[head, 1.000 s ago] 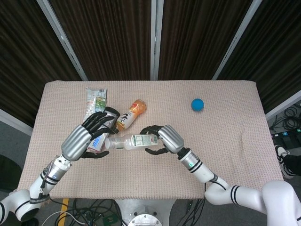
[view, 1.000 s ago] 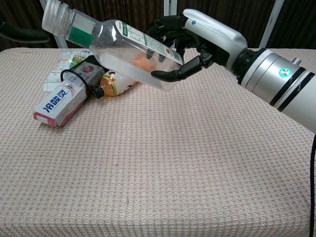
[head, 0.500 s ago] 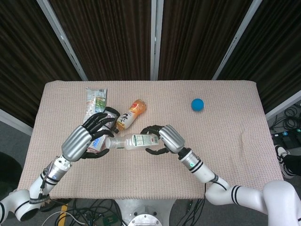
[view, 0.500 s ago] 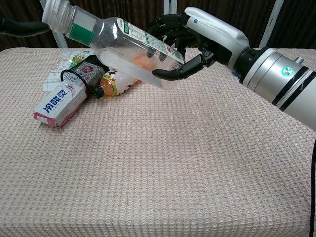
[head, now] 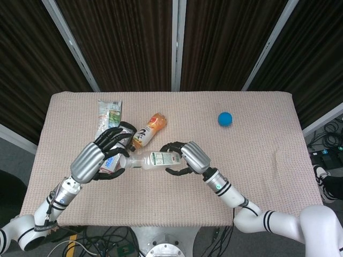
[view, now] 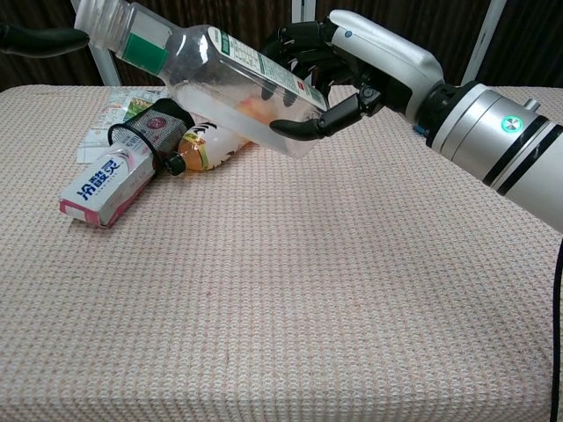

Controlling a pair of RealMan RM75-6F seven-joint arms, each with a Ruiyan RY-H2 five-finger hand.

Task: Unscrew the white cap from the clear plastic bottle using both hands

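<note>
Lighting, both feeds: I read even, bright, diffuse light from overhead, with only soft, short shadows under the arms and items on the table (head: 257, 160), and the dark curtains (head: 128, 43) behind stay near black with little detail. Glare: I see mild highlights on the silver back of the left hand (head: 88, 162), the white shell of the right hand (view: 378, 48) and the clear bottle (view: 220, 75). Sharpness: head view crisp throughout; chest view sharp on the cloth weave, slight wide-angle stretch at its edges.
</note>
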